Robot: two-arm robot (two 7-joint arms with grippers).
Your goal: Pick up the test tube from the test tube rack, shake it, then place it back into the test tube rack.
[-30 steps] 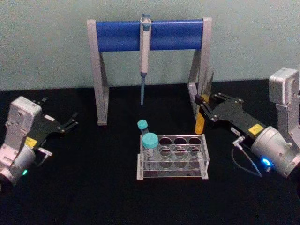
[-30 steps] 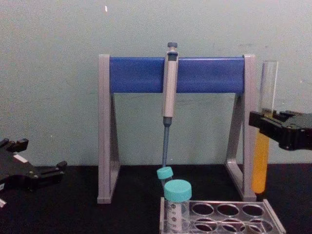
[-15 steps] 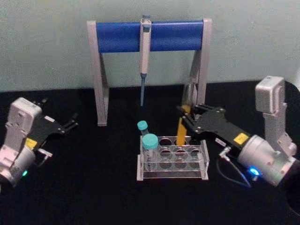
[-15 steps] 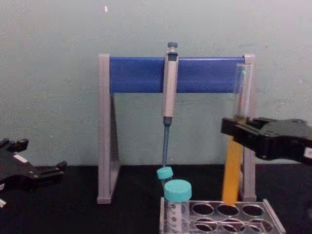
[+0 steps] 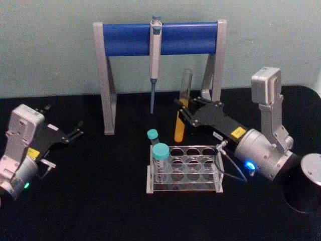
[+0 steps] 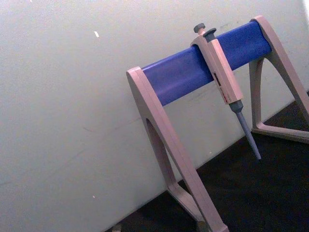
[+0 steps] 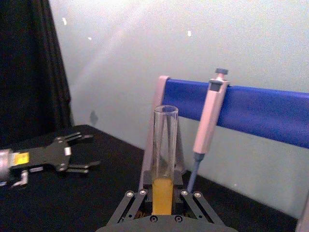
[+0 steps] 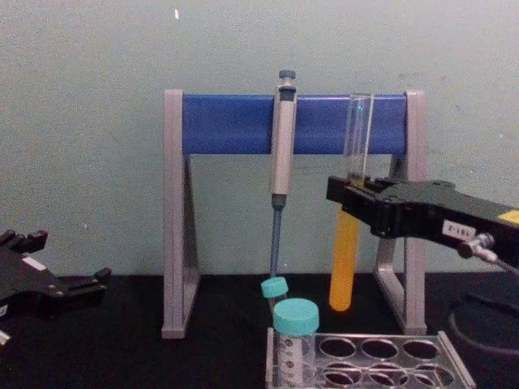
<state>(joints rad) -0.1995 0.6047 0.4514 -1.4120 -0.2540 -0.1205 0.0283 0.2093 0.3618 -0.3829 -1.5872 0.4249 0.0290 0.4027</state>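
My right gripper (image 5: 184,111) is shut on the test tube (image 5: 179,128), a tall clear tube whose lower part is orange-yellow. The tube (image 8: 344,259) hangs nearly upright in the air, its top leaning slightly right. Its bottom is a little above and behind the back row of the clear test tube rack (image 5: 219,165), whose plate of holes (image 8: 450,356) lies low in the chest view. From the right wrist, the tube (image 7: 163,191) stands between the fingers of the right gripper (image 7: 163,195). My left gripper (image 5: 75,129) rests open at the far left.
A grey-and-blue pipette stand (image 5: 160,37) with a hanging pipette (image 5: 154,55) stands behind the rack. Two teal-capped vials (image 5: 160,151) occupy the rack's left holes. A black cylinder (image 5: 306,188) sits at the right edge. The left wrist faces the stand (image 6: 193,77).
The right gripper has carried the test tube leftwards from beside the stand's right leg, dipped it towards the rack, then lifted it a little farther left. The left arm has not moved.
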